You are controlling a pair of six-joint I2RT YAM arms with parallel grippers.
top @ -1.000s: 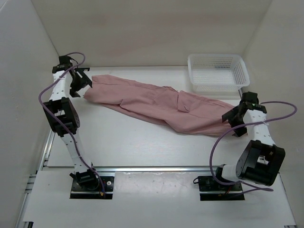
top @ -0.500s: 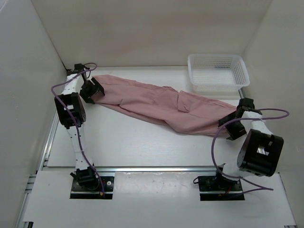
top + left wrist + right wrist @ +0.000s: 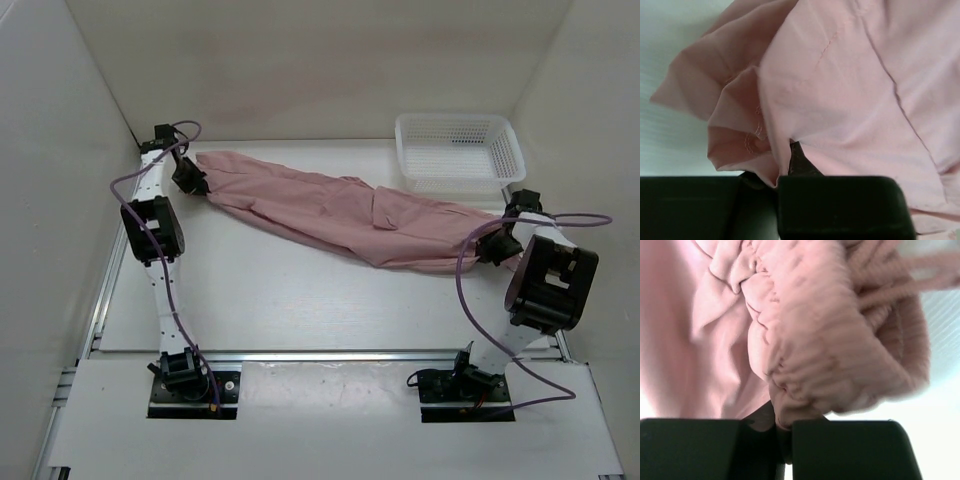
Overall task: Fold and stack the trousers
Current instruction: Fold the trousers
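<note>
Left gripper: clamped on the trousers, with a folded, stitched edge of pink cloth nipped between my two dark finger blocks. Right gripper: also clenched on them, biting a gathered ribbed band. A couple of ribbed cords trail off just past it. Out from there, the trousers run as one long strip across the table, from my left grip at the far-left corner, slanting nearer to my right grip at the right side. Pocket flap is about mid-length, facing up. The cloth looks pulled fairly straight between the grips. Can't tell if the ends are off the surface. White mesh basket is far right, just behind the right end.
</note>
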